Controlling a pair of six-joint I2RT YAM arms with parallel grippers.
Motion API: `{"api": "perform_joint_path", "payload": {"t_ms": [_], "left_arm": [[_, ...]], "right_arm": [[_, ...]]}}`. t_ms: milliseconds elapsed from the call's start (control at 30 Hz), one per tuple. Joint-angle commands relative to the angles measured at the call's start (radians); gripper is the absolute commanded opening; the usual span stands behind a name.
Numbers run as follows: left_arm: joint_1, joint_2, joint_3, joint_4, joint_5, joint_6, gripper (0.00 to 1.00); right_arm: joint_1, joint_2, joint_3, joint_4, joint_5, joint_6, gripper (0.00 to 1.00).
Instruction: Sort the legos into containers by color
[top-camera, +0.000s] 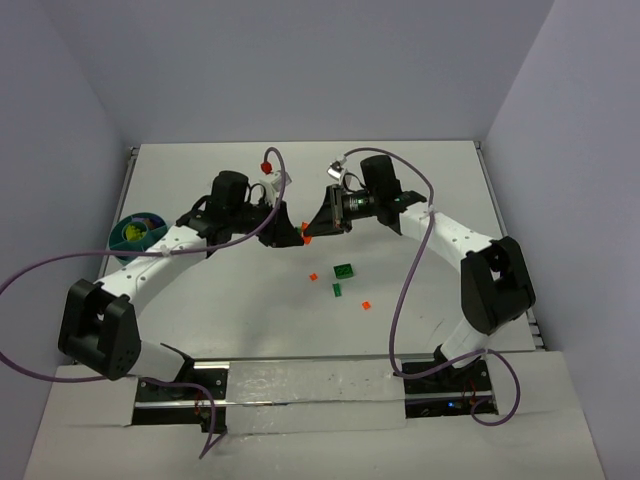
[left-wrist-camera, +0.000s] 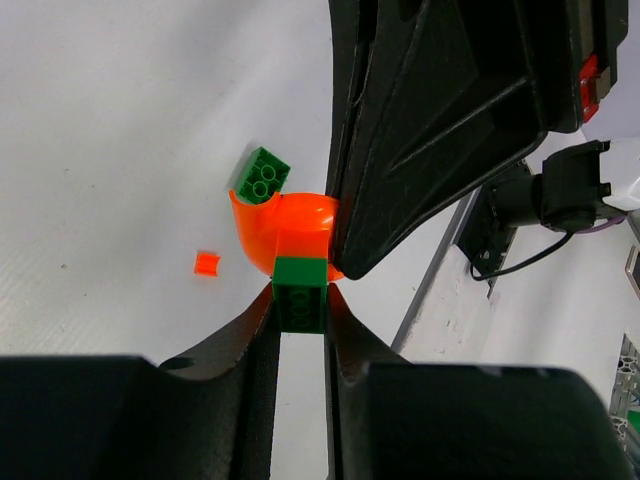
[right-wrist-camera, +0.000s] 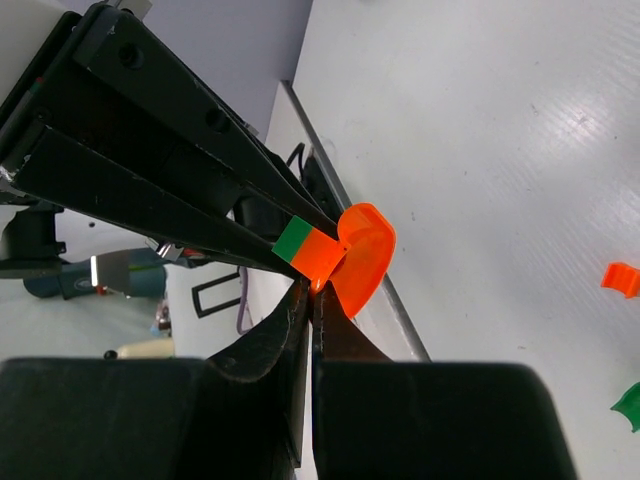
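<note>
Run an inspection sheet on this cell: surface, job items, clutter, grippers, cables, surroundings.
Surface: white table, no damage seen.
Job's things: dark green brick joined to orange round piece, held between both grippers. On the table: loose green brick, small green piece, two orange bits. Teal bowl far left, partly behind the left arm.
Clutter: red round thing near the left wrist, cannot tell what.
Grippers: left gripper shut on the dark green brick; right gripper shut on the orange round piece.
Cables: purple cables loop off both arms, apart from the loose pieces.
Surroundings: plain pale walls on three sides.
</note>
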Motion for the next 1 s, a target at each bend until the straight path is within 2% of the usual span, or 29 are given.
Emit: {"api": "perform_joint_path", "payload": {"t_ms": [0, 200, 333, 600, 967], "left_arm": [[-0.001, 0.017, 0.056, 0.036, 0.024, -0.008, 0.01], [0.004, -0.011, 0.041, 0.013, -0.012, 0.011, 0.00], [0.016, -0.037, 0.025, 0.012, -0.028, 0.019, 0.00], [0.049, -0.044, 0.016, 0.030, -0.003, -0.004, 0.00], [0.083, -0.069, -0.009, 0.022, 0.004, 0.004, 0.00]], "right_arm": [[0.030, 0.007, 0.054, -0.057, -0.010, -0.058, 0.00], [0.032, -0.005, 0.105, -0.248, 0.182, -0.244, 0.00], [0.042, -0.023, 0.119, -0.301, 0.338, -0.320, 0.00], [0.050, -0.032, 0.114, -0.342, 0.522, -0.349, 0.00], [0.035, -0.056, 0.105, -0.364, 0.652, -0.370, 0.00]]}}
